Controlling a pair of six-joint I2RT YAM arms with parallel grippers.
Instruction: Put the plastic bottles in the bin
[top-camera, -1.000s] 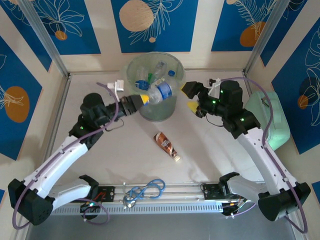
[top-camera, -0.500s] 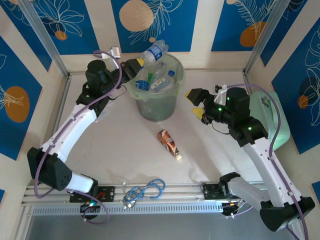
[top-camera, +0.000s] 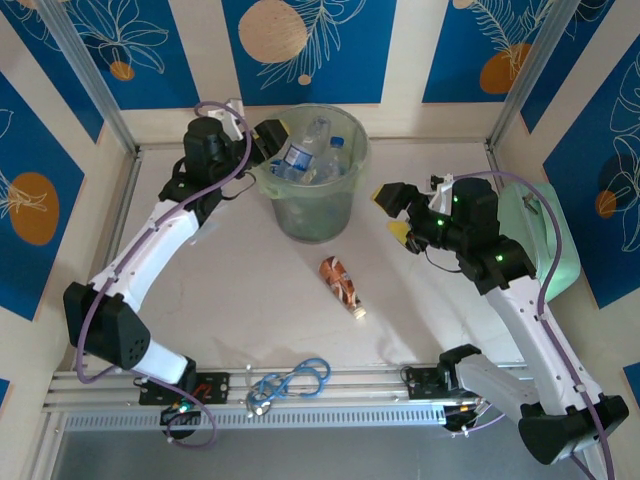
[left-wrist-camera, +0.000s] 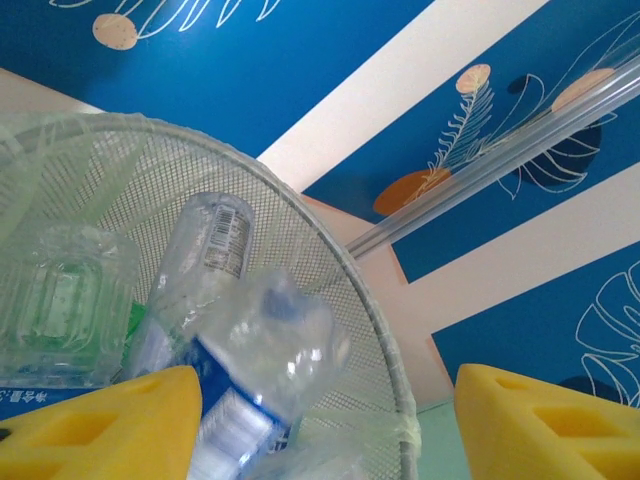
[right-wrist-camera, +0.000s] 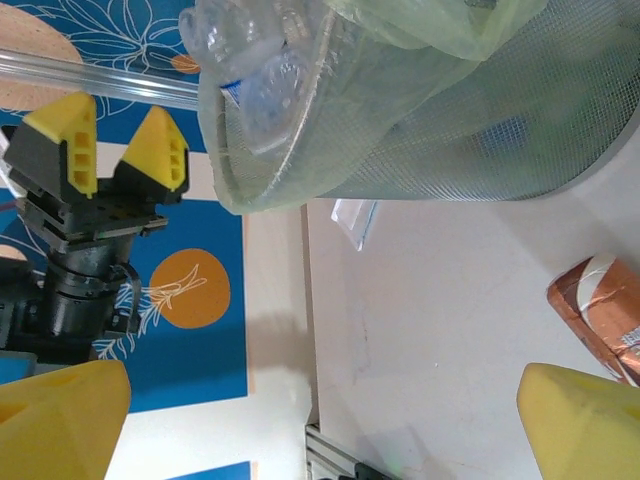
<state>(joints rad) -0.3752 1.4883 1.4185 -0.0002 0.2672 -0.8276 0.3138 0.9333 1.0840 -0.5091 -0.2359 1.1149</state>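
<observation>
Left pincer (right-wrist-camera: 112, 135) unclenched, jaws apart, gripping nothing, at the left rim of the bin (top-camera: 315, 215). Clear blue-labelled bottle (top-camera: 298, 155) lies inside the bin among others. Right pincer (top-camera: 393, 212) wide apart, empty, right of the bin. Brown bottle (top-camera: 340, 285) lies on the tabletop (top-camera: 250, 290) on the bin's near side.

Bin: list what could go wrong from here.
1. The clear bottle lies high in the bin, near the rim beside the open left gripper; it might slide out over the edge.
2. That gripper hangs close to the rim; pulling away could snag it and tip the bin.
3. The brown bottle on the table is round and crumpled; it may roll or slip from the open right gripper.
</observation>
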